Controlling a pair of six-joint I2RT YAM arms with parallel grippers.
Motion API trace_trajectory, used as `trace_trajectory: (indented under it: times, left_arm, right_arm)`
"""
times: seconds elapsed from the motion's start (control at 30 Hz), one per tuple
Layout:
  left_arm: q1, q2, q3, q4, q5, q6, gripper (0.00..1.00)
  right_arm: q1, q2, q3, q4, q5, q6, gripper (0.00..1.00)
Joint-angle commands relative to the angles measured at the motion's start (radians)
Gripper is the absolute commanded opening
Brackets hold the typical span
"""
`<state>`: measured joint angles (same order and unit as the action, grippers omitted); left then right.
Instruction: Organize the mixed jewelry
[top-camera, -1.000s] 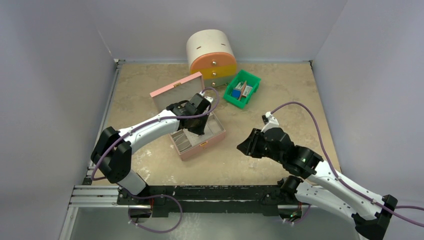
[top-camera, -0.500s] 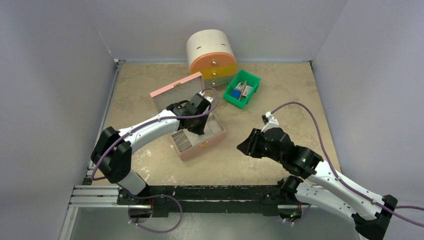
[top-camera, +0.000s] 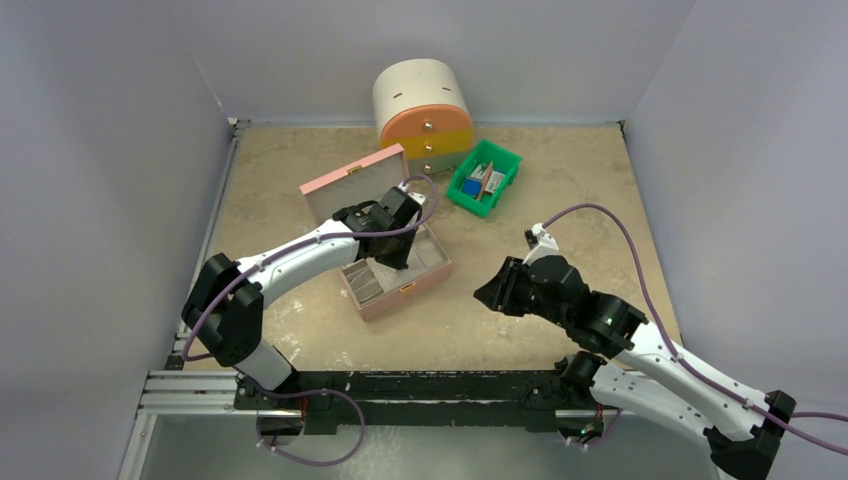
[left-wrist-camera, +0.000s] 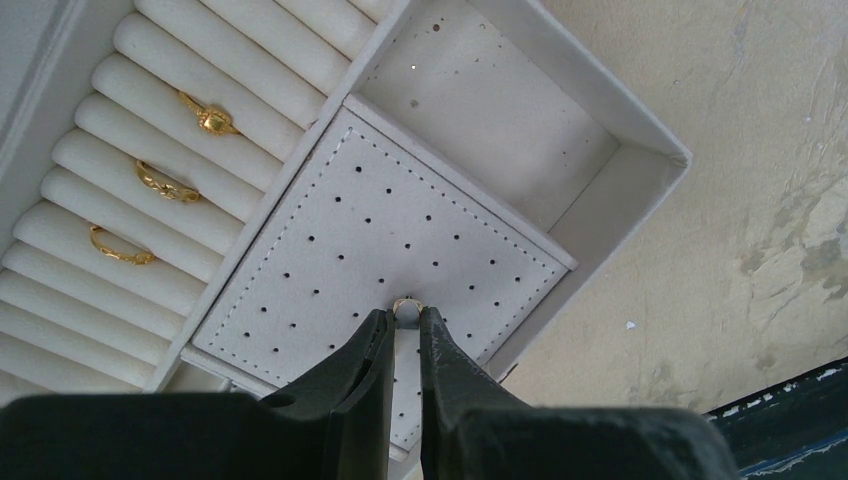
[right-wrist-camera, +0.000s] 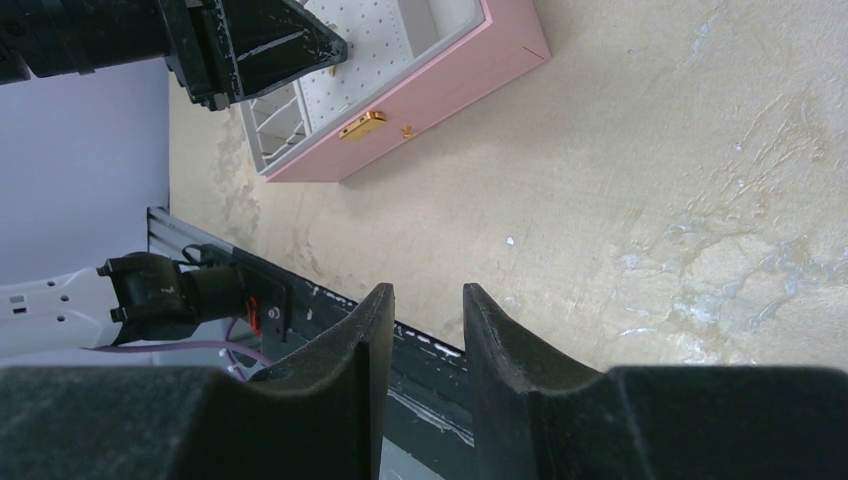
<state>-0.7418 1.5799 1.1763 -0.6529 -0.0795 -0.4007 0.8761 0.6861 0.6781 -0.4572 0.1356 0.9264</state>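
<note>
The pink jewelry box (top-camera: 400, 285) stands open on the table, lid up. My left gripper (left-wrist-camera: 407, 318) is inside it, shut on a small gold earring (left-wrist-camera: 407, 305) that its tips hold against the white perforated stud pad (left-wrist-camera: 340, 240). Three gold rings sit in the ring rolls to the left: one (left-wrist-camera: 212, 120), one (left-wrist-camera: 165, 185), one (left-wrist-camera: 120, 250). My right gripper (right-wrist-camera: 425, 300) is open and empty, well above the bare table right of the box (right-wrist-camera: 420, 90). The silvery hoop is out of view.
A round drawer cabinet (top-camera: 423, 115) with orange and yellow drawers stands at the back. A green bin (top-camera: 485, 177) of coloured items sits to its right. Grey walls close in the table on three sides. The black base rail (top-camera: 400, 385) runs along the near edge.
</note>
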Motion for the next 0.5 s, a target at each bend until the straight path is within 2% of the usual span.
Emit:
trace_trajectory:
  times: [0.0, 0.47]
  left_arm:
    - [-0.002, -0.017, 0.005, 0.016, -0.005, 0.01, 0.0]
    - [-0.002, -0.003, -0.001, 0.008, 0.006, 0.011, 0.0]
  right_arm:
    - [0.0, -0.005, -0.004, 0.038, -0.002, 0.01, 0.35]
    - [0.001, -0.008, -0.007, 0.037, -0.002, 0.011, 0.35]
